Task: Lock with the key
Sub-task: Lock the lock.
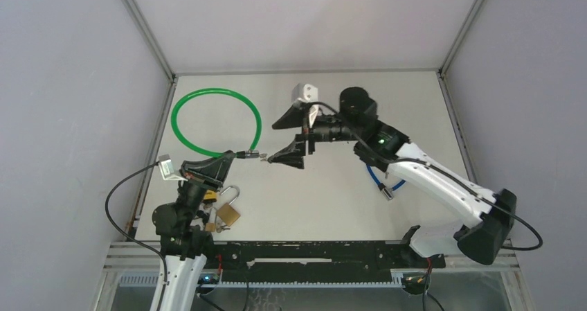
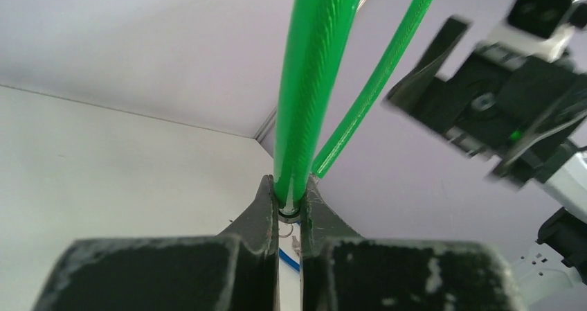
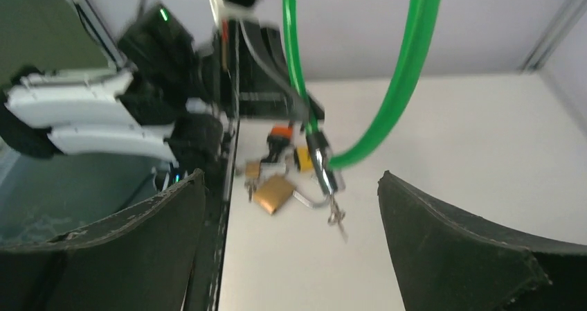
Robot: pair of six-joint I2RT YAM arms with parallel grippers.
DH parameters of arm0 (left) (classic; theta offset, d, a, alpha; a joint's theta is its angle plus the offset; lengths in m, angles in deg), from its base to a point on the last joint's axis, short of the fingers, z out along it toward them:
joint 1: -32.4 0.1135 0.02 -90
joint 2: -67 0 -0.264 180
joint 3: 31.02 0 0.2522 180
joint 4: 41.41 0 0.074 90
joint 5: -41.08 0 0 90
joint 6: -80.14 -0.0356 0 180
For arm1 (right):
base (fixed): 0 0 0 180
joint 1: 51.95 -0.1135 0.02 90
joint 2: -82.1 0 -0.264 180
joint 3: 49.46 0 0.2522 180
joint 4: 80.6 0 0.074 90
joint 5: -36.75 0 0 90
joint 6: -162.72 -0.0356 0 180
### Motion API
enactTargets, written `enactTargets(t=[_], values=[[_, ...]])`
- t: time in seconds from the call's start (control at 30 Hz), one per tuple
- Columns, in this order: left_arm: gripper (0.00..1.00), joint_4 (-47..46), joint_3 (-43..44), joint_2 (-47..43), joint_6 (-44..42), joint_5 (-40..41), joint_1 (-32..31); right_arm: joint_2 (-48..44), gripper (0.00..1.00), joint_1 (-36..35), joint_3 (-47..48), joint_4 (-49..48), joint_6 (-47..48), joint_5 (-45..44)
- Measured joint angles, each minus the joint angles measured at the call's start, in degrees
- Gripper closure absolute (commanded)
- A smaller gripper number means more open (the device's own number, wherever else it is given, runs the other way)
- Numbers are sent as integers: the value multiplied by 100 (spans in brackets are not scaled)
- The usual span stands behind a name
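Cable lock (image 1: 174, 124): a green loop held up off the table (image 1: 346, 200) on the left side. In the top view its ends come together at a metal lock body (image 1: 250, 154) near the table's middle. In the left wrist view the thick green cord (image 2: 304, 82) rises straight out from between the fingers, with a thinner-looking run of the loop beside it. In the right wrist view the loop (image 3: 408, 68) arcs across the top of the frame and comes down to the lock body (image 3: 322, 165).

The right gripper (image 1: 273, 143) reaches in from the right with its jaws spread wide and nothing gripped. Its lower fingertip sits just beside the lock body's end. In its own camera the gripper (image 3: 291, 176) frames the lock body between its two fingers, neither of them touching it.

The left gripper (image 1: 228, 157) has its jaws closed tight on the cable lock close to the lock body. Its own camera shows the gripper (image 2: 289, 190) pinching the cord at a dark collar.

A blue cable (image 1: 377, 179) lies on the table under the right arm.

A brass padlock (image 1: 227, 214) rests by the left arm's base, shackle open, with smaller yellow and orange pieces (image 3: 291, 148) just beyond it that are too blurred to tell apart.

The key (image 3: 337, 217) sticks out of the lock body's free end; in the top view the key (image 1: 263, 157) points at the right gripper.
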Motion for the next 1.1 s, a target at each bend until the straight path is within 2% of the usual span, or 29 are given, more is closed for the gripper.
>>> enactTargets(t=[0.13,0.37,0.53,0.57,0.77,0.87,1.1], values=[[100,2,-2,-31,2,0,0,590,22,-66,-442,90,190,79],[100,2,-2,-85,0,0,0,1563,41,-48,-581,-66,118,149],[100,2,-2,-101,2,0,0,1617,45,-98,-581,-295,116,192],[100,2,-2,-101,2,0,0,1620,49,-107,-581,-341,116,199],[100,2,-2,-101,4,0,0,1659,88,-136,-581,-531,168,232],[100,2,-2,-101,7,0,0,1665,100,-129,-581,-509,236,229],[100,4,-2,-37,13,-50,4,1609,100,-175,-581,-173,745,79]])
